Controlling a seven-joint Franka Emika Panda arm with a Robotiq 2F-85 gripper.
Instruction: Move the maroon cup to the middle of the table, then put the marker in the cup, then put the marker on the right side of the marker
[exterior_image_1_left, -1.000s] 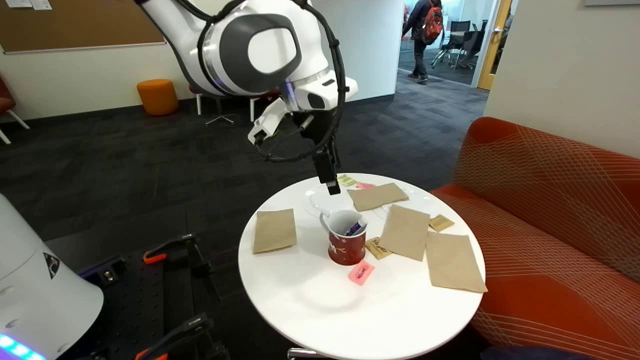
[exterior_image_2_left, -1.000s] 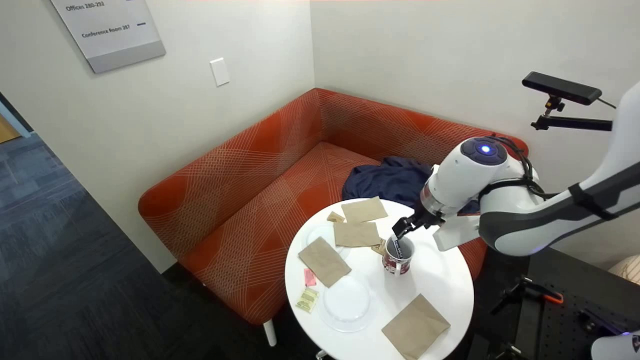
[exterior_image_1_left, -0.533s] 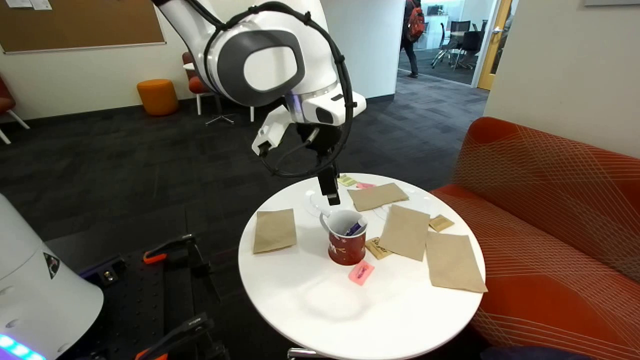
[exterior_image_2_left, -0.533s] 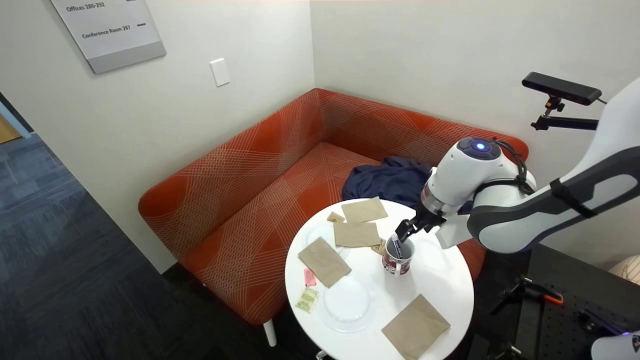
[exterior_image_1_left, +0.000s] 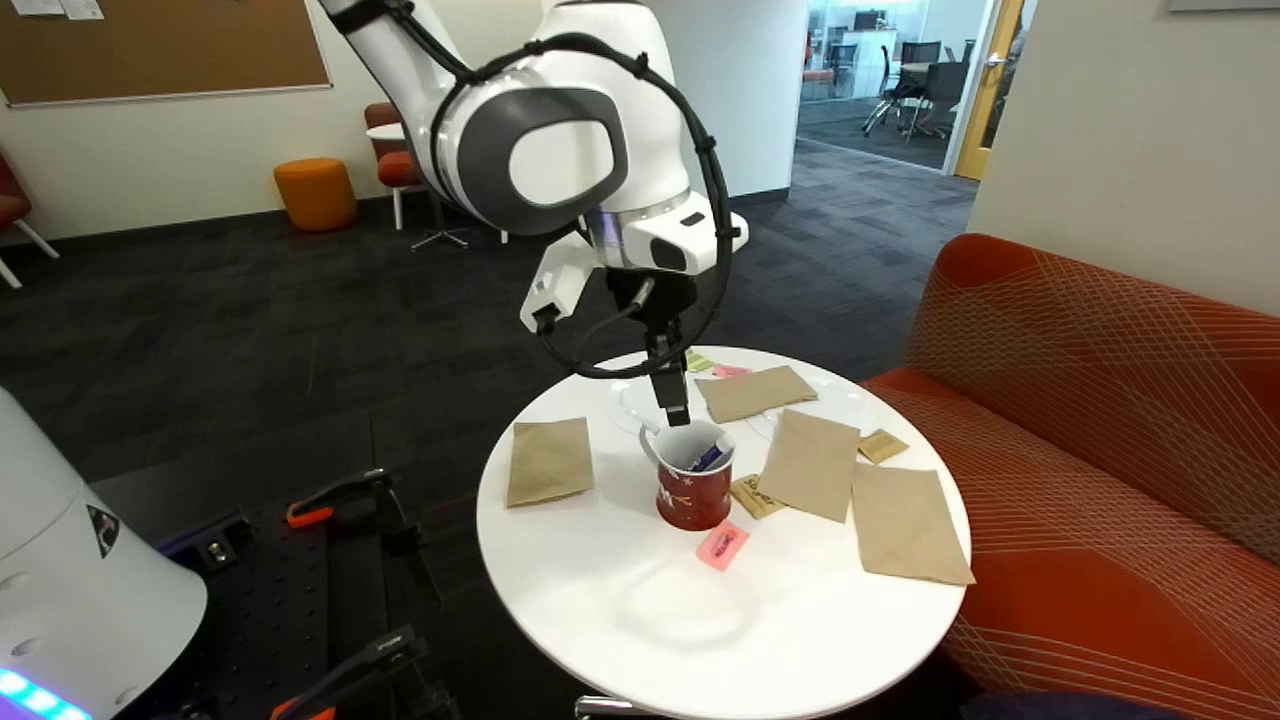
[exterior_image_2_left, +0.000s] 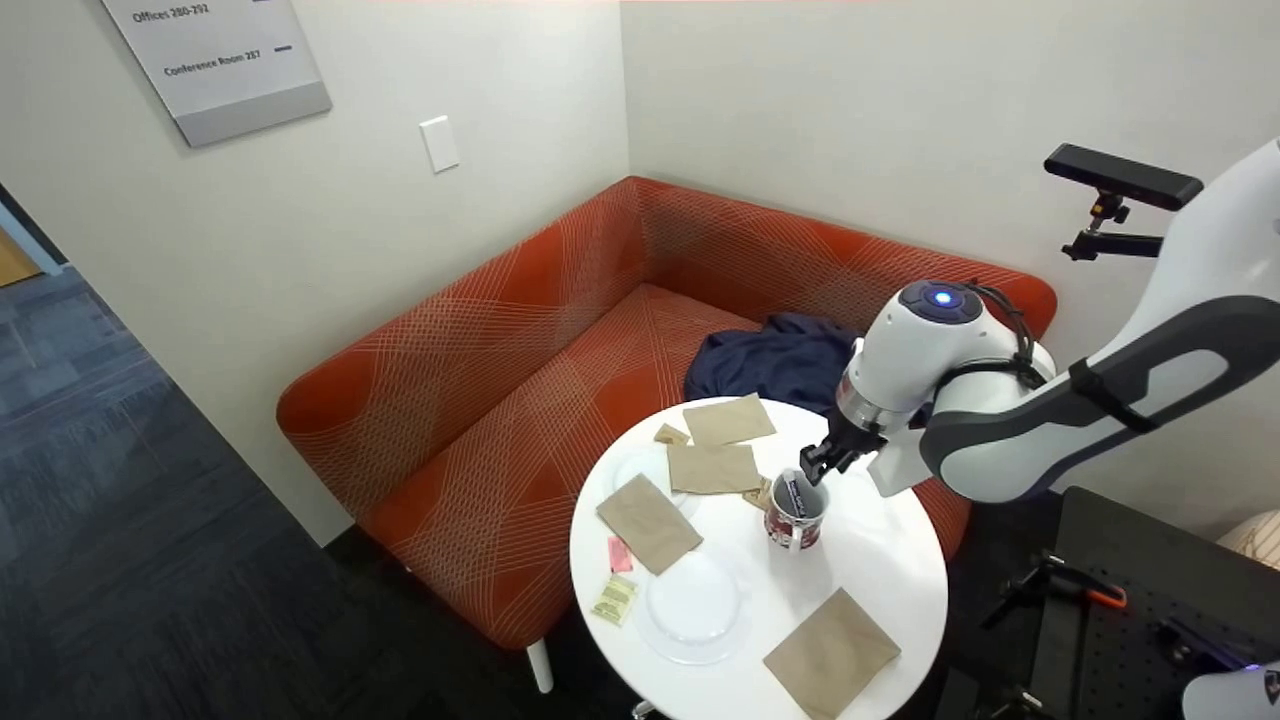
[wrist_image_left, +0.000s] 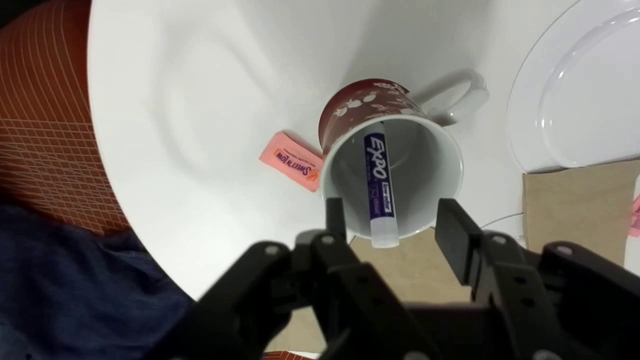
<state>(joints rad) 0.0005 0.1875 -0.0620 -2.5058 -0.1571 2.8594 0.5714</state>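
All views look down on the table (exterior_image_1_left: 780, 630).

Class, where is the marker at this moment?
The marker leans inside the maroon cup; in the wrist view it is right of the pink packet and below-left of the cup's handle.

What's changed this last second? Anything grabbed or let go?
The gripper came down toward the maroon cup, shifting rightward in both exterior views. A passer-by with a red backpack has left the picture. Nothing was visibly grabbed or let go: in the wrist view the jaws stand apart, clear of the marker. The cup, the marker leaning in it and the tan papers stayed put.
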